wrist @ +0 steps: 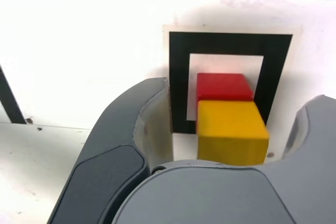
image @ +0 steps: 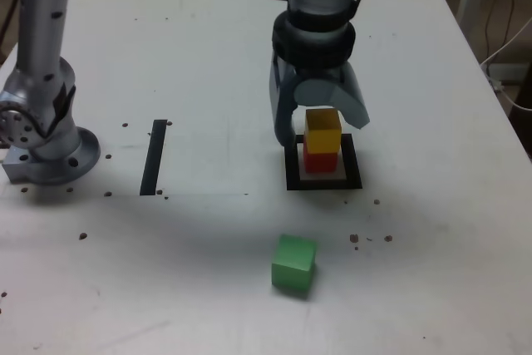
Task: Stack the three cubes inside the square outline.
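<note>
The three cubes: yellow cube (image: pixel 322 130) is sitting on red cube (image: pixel 320 159) inside the square outline (image: pixel 290 174); I am keeping the gripper (image: pixel 320 114) spread around them, green cube (image: pixel 293 263) outstanding.

You are looking at a robotics lab bench: a plain white table (image: pixel 208 39) scuffed with dark specks, a taped black strip (image: pixel 154 157) and square outline (image: pixel 323 164) marking positions, a metal arm base (image: pixel 41 122) bolted at the exterior view's left, and loose cables (image: pixel 507 56) at the far right.
</note>
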